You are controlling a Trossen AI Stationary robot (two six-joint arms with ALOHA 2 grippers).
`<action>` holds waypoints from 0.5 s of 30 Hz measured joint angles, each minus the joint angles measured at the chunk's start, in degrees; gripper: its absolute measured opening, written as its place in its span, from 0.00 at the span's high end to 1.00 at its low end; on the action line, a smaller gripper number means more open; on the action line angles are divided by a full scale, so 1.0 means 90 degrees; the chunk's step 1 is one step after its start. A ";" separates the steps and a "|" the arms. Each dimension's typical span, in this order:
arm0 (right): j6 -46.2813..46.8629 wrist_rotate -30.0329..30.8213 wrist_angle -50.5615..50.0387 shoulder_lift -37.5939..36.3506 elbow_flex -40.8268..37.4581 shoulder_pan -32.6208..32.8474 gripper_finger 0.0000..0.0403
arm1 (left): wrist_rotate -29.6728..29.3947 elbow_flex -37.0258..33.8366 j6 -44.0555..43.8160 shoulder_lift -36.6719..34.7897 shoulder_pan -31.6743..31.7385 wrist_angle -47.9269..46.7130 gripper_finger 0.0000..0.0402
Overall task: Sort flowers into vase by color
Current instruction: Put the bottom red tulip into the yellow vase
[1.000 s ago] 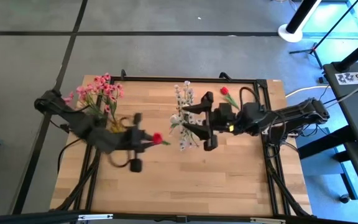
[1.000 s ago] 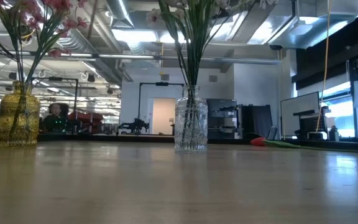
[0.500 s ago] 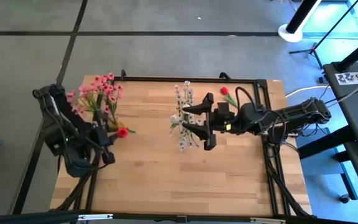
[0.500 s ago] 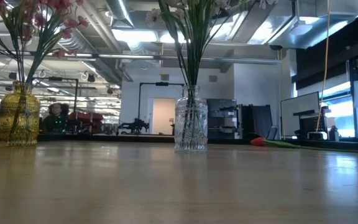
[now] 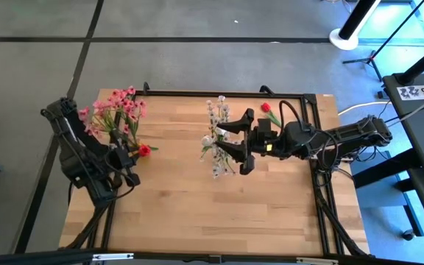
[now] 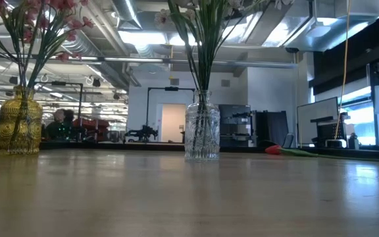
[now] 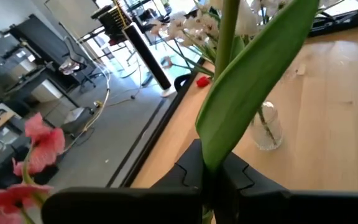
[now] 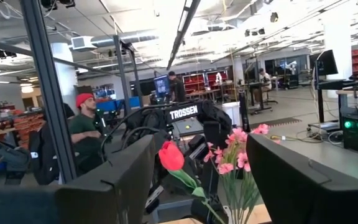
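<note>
— Where's the left claw (image 5: 132,156)?

— At the counter's (image 5: 197,213) left end, pinching the stem of a red rosebud (image 5: 145,151) beside the pink blossom sprays (image 5: 116,109) in the yellow vase (image 6: 20,122).

— And the right claw (image 5: 230,143)?

— Spread wide, holding nothing, hovering by the white blossom sprigs (image 5: 216,118) in the clear glass vase (image 6: 202,131). A second red rosebud (image 5: 266,107) lies on the counter behind it.

bright overhead ceiling strip lights, window glare at right, blurred foreground tabletop (image 6: 189,204)
</note>
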 joint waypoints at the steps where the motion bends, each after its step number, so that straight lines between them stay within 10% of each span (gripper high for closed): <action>1: 0.0000 0.0002 -0.0002 0.0000 0.0000 0.0000 0.37 | -0.0029 -0.0029 -0.0119 -0.0016 0.0000 -0.0008 0.99; 15: 0.0000 0.0152 -0.0010 0.0000 0.0000 0.0000 0.37 | 0.0029 -0.0644 -0.1009 -0.0742 0.0273 -0.0125 0.98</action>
